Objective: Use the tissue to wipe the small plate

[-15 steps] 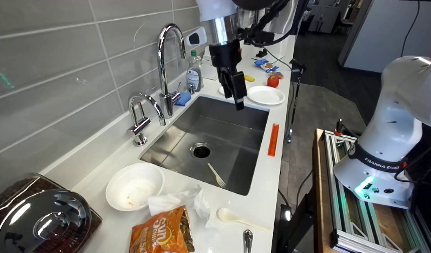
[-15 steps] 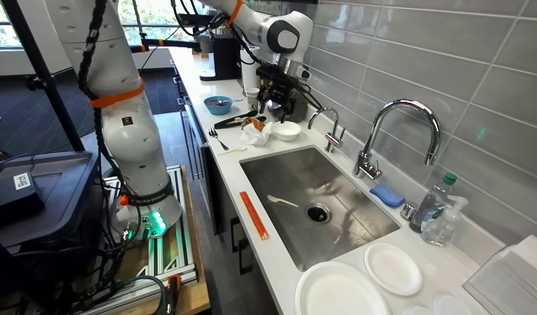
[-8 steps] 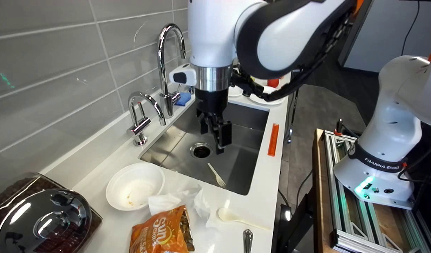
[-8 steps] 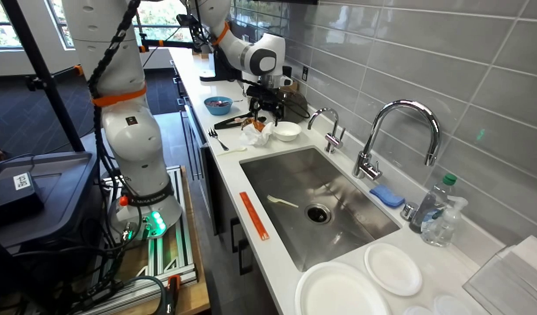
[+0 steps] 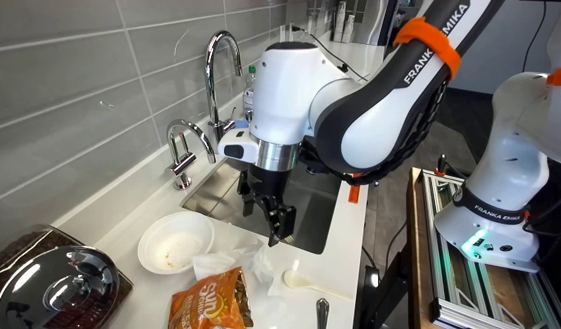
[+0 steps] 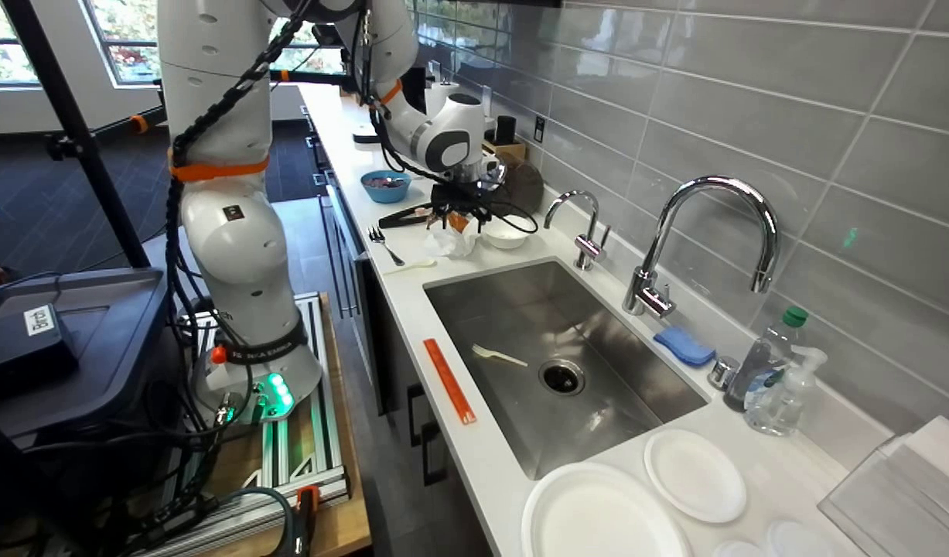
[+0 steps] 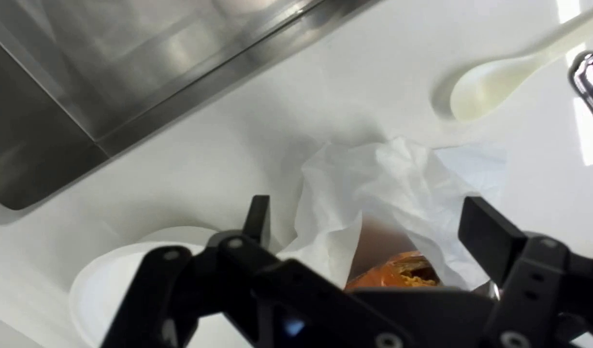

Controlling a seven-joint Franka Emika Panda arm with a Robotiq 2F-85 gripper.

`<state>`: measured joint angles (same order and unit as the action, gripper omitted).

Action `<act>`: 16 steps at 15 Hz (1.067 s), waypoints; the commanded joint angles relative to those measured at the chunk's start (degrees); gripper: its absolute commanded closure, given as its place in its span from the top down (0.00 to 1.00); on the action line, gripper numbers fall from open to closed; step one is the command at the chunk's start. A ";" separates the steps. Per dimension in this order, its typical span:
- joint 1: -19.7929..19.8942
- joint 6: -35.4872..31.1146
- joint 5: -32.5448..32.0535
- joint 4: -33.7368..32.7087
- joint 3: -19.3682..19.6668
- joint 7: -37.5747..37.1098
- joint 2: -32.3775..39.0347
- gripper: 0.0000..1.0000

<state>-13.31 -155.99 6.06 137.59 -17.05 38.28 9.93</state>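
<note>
The tissue (image 5: 262,264), a crumpled white wad, lies on the counter beside the orange snack bag (image 5: 207,304). It also shows in the wrist view (image 7: 397,179). My gripper (image 5: 262,228) is open and empty, above the counter near the tissue. In the wrist view my gripper (image 7: 366,205) has its fingers wide apart, with the tissue and the bag's open end between them and below. The small plate (image 6: 694,476), flat and white, lies at the sink's other end, hidden by the arm in an exterior view. A white bowl (image 5: 170,244) with brown specks stands beside the tissue.
The sink (image 6: 513,309) holds a pale fork (image 6: 499,356). A pale spoon (image 5: 296,279) and a metal handle (image 5: 323,313) lie near the tissue. A small faucet (image 5: 182,167) and a dark-lidded jar (image 5: 56,292) stand along the wall. A larger plate (image 6: 598,514) adjoins the small plate.
My gripper has moved from over the sink towards the tissue and come down lower. The tissue, bag, bowl and small plate have not moved.
</note>
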 commanded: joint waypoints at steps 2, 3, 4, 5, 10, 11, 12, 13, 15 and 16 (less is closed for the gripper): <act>4.24 0.87 6.27 -3.05 -5.41 11.04 6.10 1.00; 4.88 0.67 6.22 -3.58 -5.98 11.85 6.99 1.00; 5.30 0.41 5.40 -3.91 -6.13 11.81 7.76 1.00; 5.80 0.45 5.01 -4.50 -6.32 11.86 8.51 1.00; 8.35 1.38 4.67 -7.80 -7.56 13.24 12.41 1.00; 8.95 1.45 4.89 -8.31 -8.10 13.81 13.20 1.00; 9.51 1.52 4.93 -8.89 -8.70 14.47 13.96 1.00; 10.04 1.61 4.96 -9.47 -9.32 15.09 14.71 1.00; 10.71 1.99 4.58 -10.42 -10.13 15.76 15.94 1.00; 10.87 2.07 4.37 -10.74 -10.33 15.87 16.43 1.00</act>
<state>-4.30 -155.68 10.37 129.12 -25.59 50.39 23.78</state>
